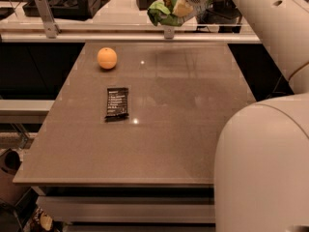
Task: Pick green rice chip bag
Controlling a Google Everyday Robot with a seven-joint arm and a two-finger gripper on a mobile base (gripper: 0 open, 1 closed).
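The green rice chip bag (160,12) is a crumpled bright-green bag held in the air above the far edge of the table (193,129). My gripper (175,7) is shut on the bag at its right side, well clear of the tabletop. The white arm reaches in from the upper right. Part of the bag is hidden behind the gripper.
An orange (107,58) sits at the far left of the table. A small flat black packet with white text (117,103) lies left of centre. A rail with metal posts (46,16) runs behind the table. The robot's white body (263,168) fills the lower right.
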